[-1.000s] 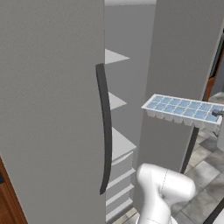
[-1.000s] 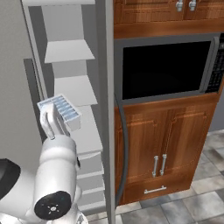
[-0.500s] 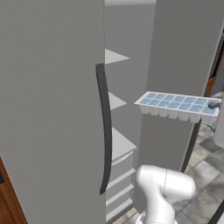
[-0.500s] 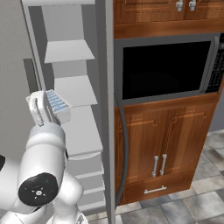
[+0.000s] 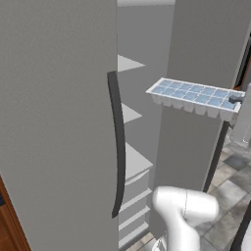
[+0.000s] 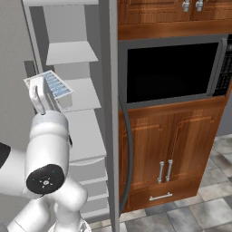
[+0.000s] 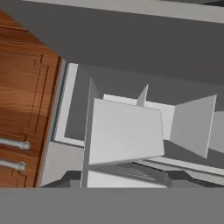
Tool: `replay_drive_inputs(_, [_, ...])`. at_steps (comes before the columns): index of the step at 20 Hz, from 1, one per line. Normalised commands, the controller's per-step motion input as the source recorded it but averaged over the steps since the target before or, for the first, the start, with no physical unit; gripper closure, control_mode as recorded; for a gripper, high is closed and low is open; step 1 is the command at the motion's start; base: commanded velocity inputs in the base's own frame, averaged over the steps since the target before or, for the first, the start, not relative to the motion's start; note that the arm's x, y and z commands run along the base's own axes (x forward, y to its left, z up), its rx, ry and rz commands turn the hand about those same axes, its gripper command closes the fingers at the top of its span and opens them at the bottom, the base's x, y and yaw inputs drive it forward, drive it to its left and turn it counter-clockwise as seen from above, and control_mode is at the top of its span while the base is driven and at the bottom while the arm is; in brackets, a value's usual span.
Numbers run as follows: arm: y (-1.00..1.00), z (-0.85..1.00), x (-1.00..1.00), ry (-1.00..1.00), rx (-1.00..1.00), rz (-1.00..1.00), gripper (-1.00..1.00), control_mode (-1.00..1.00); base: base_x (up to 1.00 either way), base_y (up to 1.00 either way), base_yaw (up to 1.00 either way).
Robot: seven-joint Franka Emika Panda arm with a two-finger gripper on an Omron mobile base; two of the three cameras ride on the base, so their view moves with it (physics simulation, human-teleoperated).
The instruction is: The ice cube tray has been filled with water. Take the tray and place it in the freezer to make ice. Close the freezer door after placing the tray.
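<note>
One ice cube tray [image 5: 194, 96], two rows of pale-blue compartments. One freezer [image 5: 54, 122], one open door, one long dark handle [image 5: 117, 142] on it. Three white shelves [image 6: 72, 52] counted in the upper part, more below. One black microwave [image 6: 171, 68]. Two lower wooden cabinet doors [image 6: 173, 149], two metal pulls [image 6: 165, 171].

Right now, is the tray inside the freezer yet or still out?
Still out. The tray hangs level in the air in front of the open freezer, held at one end by the claw, resting on no shelf.
</note>
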Motion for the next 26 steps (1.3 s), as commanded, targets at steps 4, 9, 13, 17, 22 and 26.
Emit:
replay_drive_inputs(4, [0.32,0.00,0.46,-0.19,0.01,-0.13,1.00,-1.00,0.00,0.00,0.00])
replay_drive_inputs(9, [0.41,0.00,0.36,-0.10,0.01,-0.12,1.00,-1.00,0.00,0.00,0.00])
replay_drive_inputs(13, [0.36,0.00,0.31,-0.01,0.01,-0.11,1.00,-1.00,0.00,0.00,0.00])
replay_drive_inputs(17, [0.21,0.01,0.29,0.00,0.02,-0.08,1.00,-1.00,0.00,0.00,0.00])
replay_drive_inputs(22, [0.01,0.01,0.37,0.00,0.01,-0.04,1.00,-1.00,0.00,0.00,0.00])
replay_drive_inputs(26, [0.00,0.00,0.47,0.05,0.00,0.00,1.00,-1.00,0.00,0.00,0.00])
